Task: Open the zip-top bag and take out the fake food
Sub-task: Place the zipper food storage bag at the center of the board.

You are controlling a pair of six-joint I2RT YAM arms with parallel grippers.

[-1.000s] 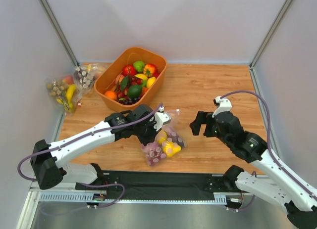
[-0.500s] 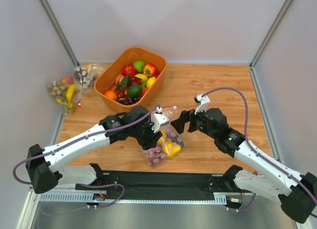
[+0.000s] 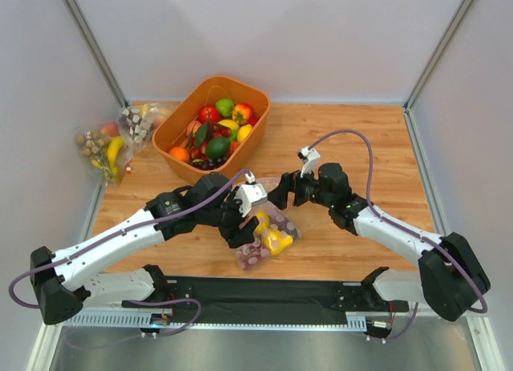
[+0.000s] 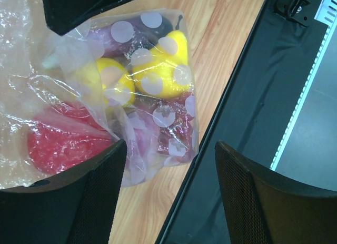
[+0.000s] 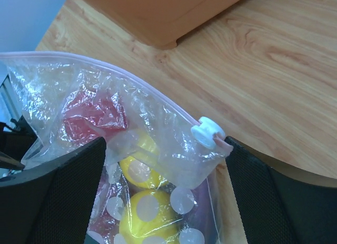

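Wooden table [image 3: 353,139], pale grey walls [image 3: 280,34]

Wooden tabletop [image 3: 361,139]. Orange bin [image 3: 178,121] full of plastic fruit sits back left. Two clear bags [image 3: 104,147] lie at the left edge, just beside the bin, with banana and nuts inside. Zip-top bag [image 3: 268,227] lies front middle, bin behind it.

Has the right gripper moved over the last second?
Yes. The right gripper slid left, closer to the orange plastic tub, reaching the clear crinkly zip-top bag.
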